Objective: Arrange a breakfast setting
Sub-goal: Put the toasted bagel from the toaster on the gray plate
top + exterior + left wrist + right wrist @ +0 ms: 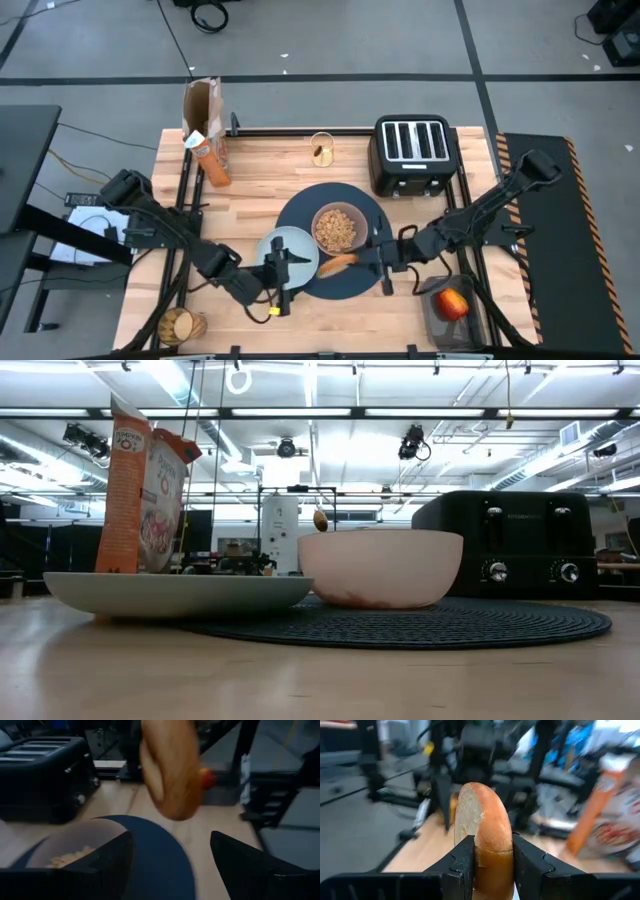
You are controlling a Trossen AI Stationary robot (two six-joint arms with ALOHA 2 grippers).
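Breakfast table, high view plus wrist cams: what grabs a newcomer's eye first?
The bagel, clamped on edge between the right gripper's fingers, held between plate and bowl. Facing it from the plate side, the left gripper stands open and empty. Next comes the pinkish bowl of cereal on the round navy placemat, with the black toaster behind.

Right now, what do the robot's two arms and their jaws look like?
Both arms are dark, nearly black, built of slim jointed links with black cables running along them. The left gripper ends in two broad, wedge-shaped black fingers. The right gripper has two blocky matte-black fingers with angled inner faces. A small yellow tag is visible on the left one.
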